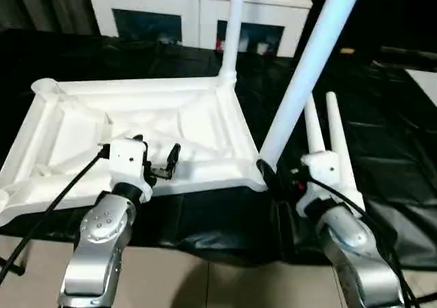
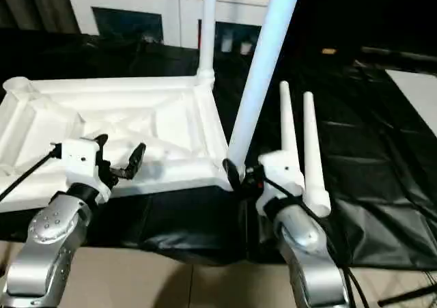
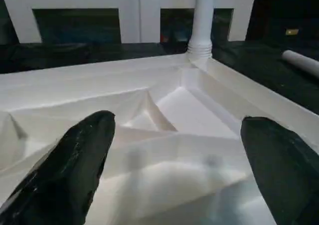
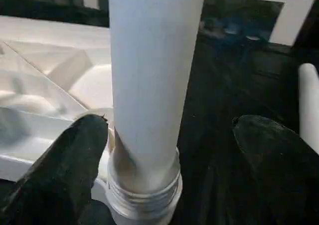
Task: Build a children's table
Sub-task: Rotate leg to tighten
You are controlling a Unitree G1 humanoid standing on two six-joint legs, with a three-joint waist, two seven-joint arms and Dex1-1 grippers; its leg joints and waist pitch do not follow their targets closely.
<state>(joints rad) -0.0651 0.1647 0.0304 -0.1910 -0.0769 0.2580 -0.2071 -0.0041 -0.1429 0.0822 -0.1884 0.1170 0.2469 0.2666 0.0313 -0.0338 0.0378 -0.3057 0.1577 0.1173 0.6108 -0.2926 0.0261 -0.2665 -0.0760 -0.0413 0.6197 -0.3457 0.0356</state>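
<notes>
Leg [image 4: 149, 85] between spread fingers of right tool [image 4: 169, 150]; left tool [image 1: 158, 163] agape, empty, over tabletop [image 1: 205, 117].

An all-white plastic children's table top [image 1: 205, 110] and white tapered tube legs [image 1: 304, 76] stand out against a glossy black plastic sheet [image 1: 382, 137]; black gripper fingers [image 3: 75, 160] tip silver metal forearms [image 1: 99, 243].

Both standing legs, the far leg [image 1: 232, 28] and the near leg [image 1: 307, 69], run off the frame's top edge. The tabletop's [image 1: 136, 127] left side is cut off at the left edge.
</notes>
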